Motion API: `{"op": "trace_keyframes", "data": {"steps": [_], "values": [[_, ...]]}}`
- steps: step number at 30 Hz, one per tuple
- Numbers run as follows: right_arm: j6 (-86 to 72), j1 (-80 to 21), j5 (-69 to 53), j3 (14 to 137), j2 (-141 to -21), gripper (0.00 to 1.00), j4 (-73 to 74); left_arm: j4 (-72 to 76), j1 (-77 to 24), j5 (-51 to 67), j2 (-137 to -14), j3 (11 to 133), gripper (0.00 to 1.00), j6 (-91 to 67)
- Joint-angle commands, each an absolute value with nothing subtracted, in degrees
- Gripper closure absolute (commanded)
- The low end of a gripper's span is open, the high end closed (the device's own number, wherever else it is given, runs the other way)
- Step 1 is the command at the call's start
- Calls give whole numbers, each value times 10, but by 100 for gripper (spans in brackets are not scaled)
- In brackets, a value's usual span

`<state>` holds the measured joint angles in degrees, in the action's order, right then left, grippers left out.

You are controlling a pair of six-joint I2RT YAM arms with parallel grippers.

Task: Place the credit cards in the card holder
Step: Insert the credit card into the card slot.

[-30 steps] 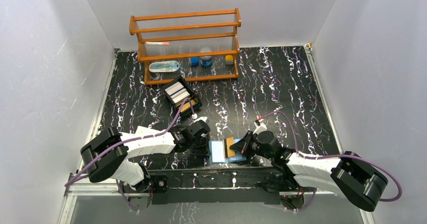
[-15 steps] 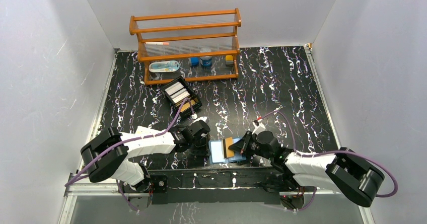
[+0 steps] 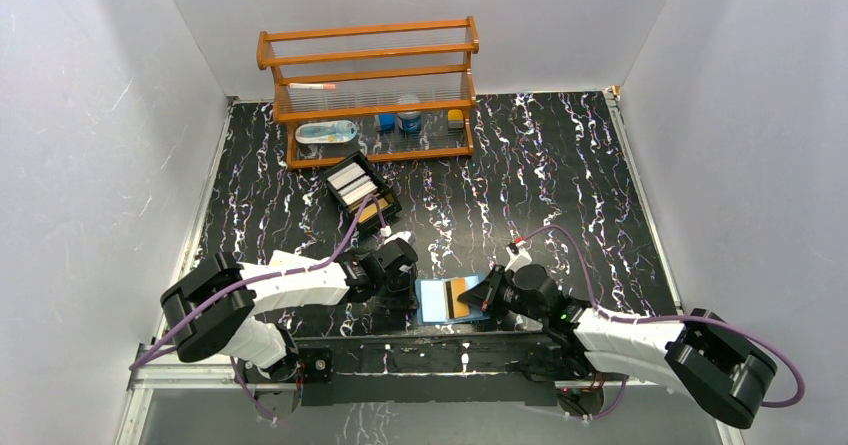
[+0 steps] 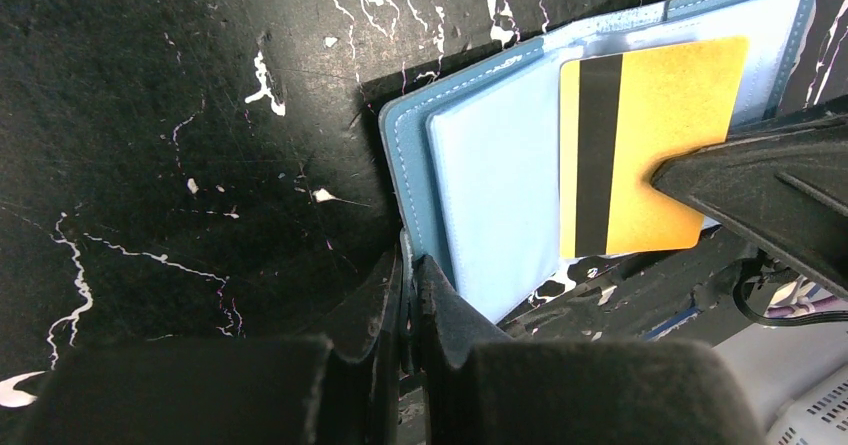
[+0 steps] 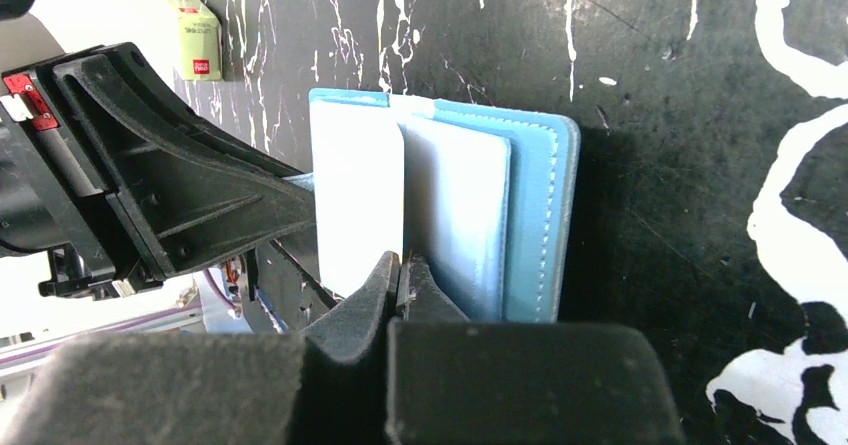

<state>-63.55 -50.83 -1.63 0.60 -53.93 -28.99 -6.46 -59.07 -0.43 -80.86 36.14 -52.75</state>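
Note:
The blue card holder (image 3: 432, 300) lies open on the table near the front edge, between the two grippers. My left gripper (image 3: 408, 287) is shut on the rim of its left cover (image 4: 408, 265). A yellow credit card (image 4: 650, 135) with a black stripe lies over the holder's right-hand pale sleeve. My right gripper (image 3: 488, 291) is shut on that card's right edge. From the right wrist, the jaws (image 5: 404, 268) pinch a thin edge in front of the holder's blue cover (image 5: 545, 215). More credit cards, a white stack (image 3: 349, 177) and a tan one (image 3: 373, 206), sit in the black box.
The black two-compartment box (image 3: 360, 191) stands behind the left arm. A wooden rack (image 3: 370, 85) with small items fills the back of the table. A cream packet with a red mark (image 5: 200, 35) lies near the left gripper. Grey walls close both sides.
The right arm has moved its elbow slightly outward. Its gripper and the yellow card shifted slightly over the holder. The left arm has stayed put.

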Motion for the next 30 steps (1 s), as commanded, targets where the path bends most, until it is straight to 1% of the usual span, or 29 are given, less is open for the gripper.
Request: {"op": "trace_keyframes", "data": {"steps": [1, 7, 12, 17, 25, 28, 30], "values": [[-641, -515, 3, 12, -550, 100, -267, -94, -593, -16, -823, 352, 100, -529], [-664, -537, 38, 6, -555, 100, -272, -93, -593, -14, -825, 353, 100, -531], [-663, -541, 18, 1, -583, 100, -340, -93, -593, -13, -830, 356, 100, -529], [-670, -540, 18, 2, -590, 100, -364, -93, -594, -9, -837, 359, 100, -526], [-679, -541, 18, 1, -608, 99, -351, -93, -594, -7, -838, 361, 100, -524], [-667, -540, 14, 19, -615, 95, -328, -93, -594, -6, -839, 362, 100, -523], [-647, -541, 12, 49, -622, 87, -282, -94, -594, -6, -838, 363, 100, -523]]}}
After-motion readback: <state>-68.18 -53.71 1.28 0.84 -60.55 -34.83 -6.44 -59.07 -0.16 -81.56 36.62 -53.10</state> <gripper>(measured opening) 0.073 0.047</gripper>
